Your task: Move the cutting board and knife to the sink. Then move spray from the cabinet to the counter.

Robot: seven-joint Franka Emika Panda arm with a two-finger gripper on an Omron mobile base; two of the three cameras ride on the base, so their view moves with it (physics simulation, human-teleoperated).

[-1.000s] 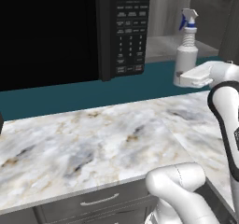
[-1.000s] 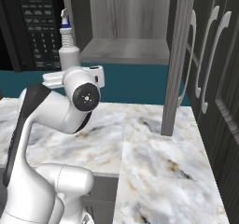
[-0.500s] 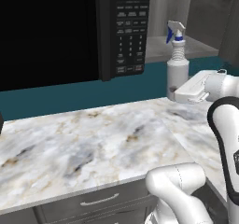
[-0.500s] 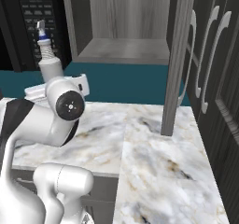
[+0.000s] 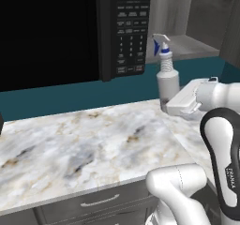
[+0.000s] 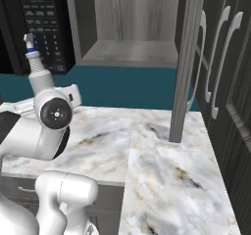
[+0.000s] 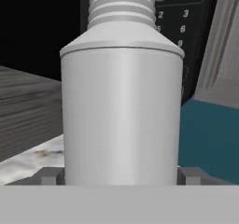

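The spray (image 5: 167, 76) is held upright in the gripper above the back of the counter (image 5: 93, 144), just in front of the microwave (image 5: 126, 29), whose keypad rises behind its neck. From the left base view the bottle sits at about two o'clock of the picture; from the right base view (image 6: 38, 75) it is at about ten o'clock, well apart from the open cabinet (image 6: 132, 53) at twelve o'clock, whose shelf lies bare.

The gripper (image 5: 174, 103) comes in level from the bottle's three-o'clock side in the left base view, low on the body. In the hand view the pale body sits dead ahead at twelve o'clock, with one fingertip (image 7: 50, 175) at seven o'clock and the other at five o'clock, each just beside the wall. The jaws stand wide; they bracket the body closely, and a squeeze cannot be made out, but the bottle is held between them.

The bottle's long axis runs straight up, crosswise to the line between the fingers and square to the approach. Its base is hidden by the hand, though it is still above the counter. By my reading the spray's move to the counter is still under way, and the bottle has yet to be set down and let go before the hand pulls back.
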